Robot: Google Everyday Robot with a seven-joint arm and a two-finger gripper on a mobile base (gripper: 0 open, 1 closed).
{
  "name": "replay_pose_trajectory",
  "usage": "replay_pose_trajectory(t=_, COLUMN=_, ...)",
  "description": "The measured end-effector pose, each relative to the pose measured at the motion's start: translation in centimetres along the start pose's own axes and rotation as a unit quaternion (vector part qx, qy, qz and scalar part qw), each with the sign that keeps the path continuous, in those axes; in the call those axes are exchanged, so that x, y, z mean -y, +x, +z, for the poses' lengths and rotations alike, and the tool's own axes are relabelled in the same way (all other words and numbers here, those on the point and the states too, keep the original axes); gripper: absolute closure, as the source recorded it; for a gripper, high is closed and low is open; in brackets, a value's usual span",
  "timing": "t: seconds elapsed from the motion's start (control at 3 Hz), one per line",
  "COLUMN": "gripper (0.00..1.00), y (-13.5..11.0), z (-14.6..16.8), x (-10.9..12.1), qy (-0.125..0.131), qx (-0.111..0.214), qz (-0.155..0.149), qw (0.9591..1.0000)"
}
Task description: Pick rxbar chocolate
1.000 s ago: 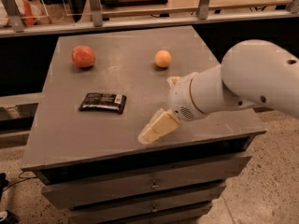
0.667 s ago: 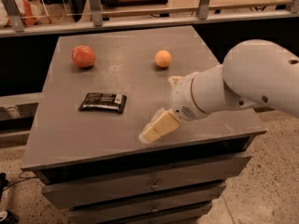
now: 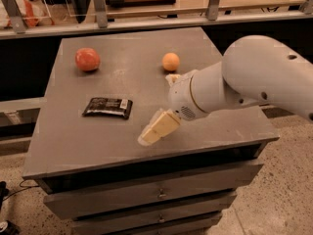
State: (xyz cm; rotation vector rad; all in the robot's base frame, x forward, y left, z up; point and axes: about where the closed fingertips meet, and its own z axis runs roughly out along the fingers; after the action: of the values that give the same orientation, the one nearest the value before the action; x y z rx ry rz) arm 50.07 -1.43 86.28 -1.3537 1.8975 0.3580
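Flat on the grey cabinet top (image 3: 122, 43), toward the view's left and about mid-depth: rxbar chocolate (image 3: 108, 107). Long side running across the view, white patch at its right end, small white print on the glossy black wrapper. Not held, nothing on it or against it.

Over the front-middle of the top: gripper (image 3: 157, 108), to the right of the bar and slightly nearer the front edge, clearly apart from it. Fingers spread wide, nothing pinched between them. One cream finger (image 3: 157, 127) angled down-left toward the front edge, tip close to the surface, contact impossible to judge. Other fingertip (image 3: 171, 77) poking out behind the wrist, just in front of the orange (image 3: 170, 61), no visible contact.

White arm (image 3: 259, 77) entering from the right, with a bulky rounded link over the top's right side and a wrist housing with a small grille and a thin gold ring.

Red apple-like fruit (image 3: 87, 59) at back-left of the top, well apart from the bar. Orange at back-centre, well apart from the red fruit.

Below the top: stacked grey drawers (image 3: 156, 195) with small metal pulls. Speckled floor (image 3: 288, 180) at right. Dark cable (image 3: 10, 195) on the floor at bottom left. Behind the cabinet: wooden ledge (image 3: 146, 18) with metal posts.
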Motion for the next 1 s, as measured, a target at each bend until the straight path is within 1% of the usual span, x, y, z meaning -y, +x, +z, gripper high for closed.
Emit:
replay_pose_trajectory(t=0.33, gripper=0.00, y=-1.3, z=1.8, x=0.2, qy=-0.013, qx=0.009, qz=-0.006, qw=0.9999)
replay_pose_trajectory(t=0.67, gripper=0.00, y=-1.7, z=4.2, x=0.4, qy=-0.024, qx=0.017, qz=0.003, qw=0.9996)
replay_pose_trajectory(t=1.0, gripper=0.00, y=-2.5, z=6.3, x=0.5, qy=-0.040, qx=0.035, qz=0.012, qw=0.9985)
